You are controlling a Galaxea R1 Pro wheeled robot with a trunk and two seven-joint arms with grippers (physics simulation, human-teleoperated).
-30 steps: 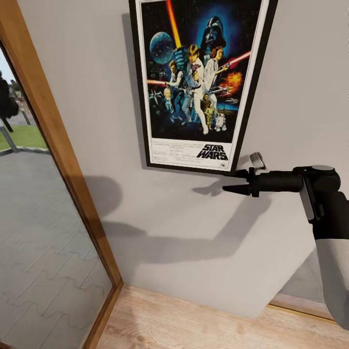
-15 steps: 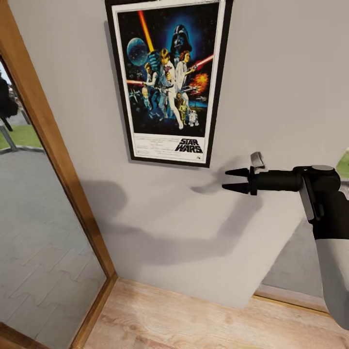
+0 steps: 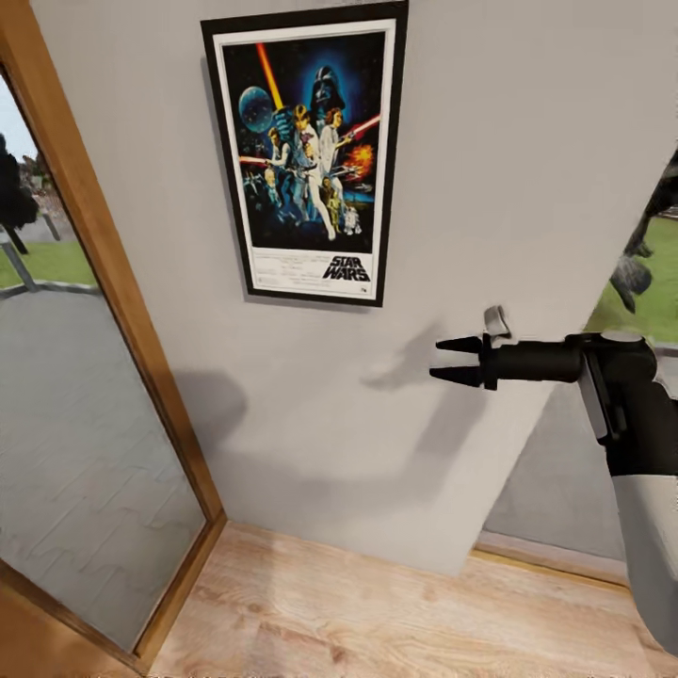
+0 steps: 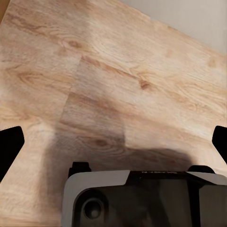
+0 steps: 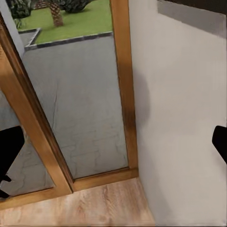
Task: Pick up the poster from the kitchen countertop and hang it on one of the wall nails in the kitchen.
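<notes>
In the head view the poster [image 3: 304, 153] hangs flat and upright on a plain light grey wall [image 3: 508, 141], high on it, and its black frame touches the wall. To the left of the wall stands a wooden door frame [image 3: 113, 282] with glass, and behind the glass lie grey paving and some grass. Below the wall is a light wooden floor [image 3: 377, 612]. The right gripper [image 3: 457, 360] reaches in from the right side, lower than the poster and to the right of it, near the wall but apart from the poster; its two dark fingers are spread and nothing is between them. Its shadow falls on the wall under the poster. In the left wrist view the left gripper [image 4: 113, 142] points down at the wooden floor, which has a soft shadow on it; the fingertips [image 4: 10, 150] sit far apart at both edges, so the jaws are released and empty. In the right wrist view the fingertips [image 5: 9, 156] are also wide apart, and between them are the grey wall, the wooden frame with the paving behind the glass, and a strip of floor.
</notes>
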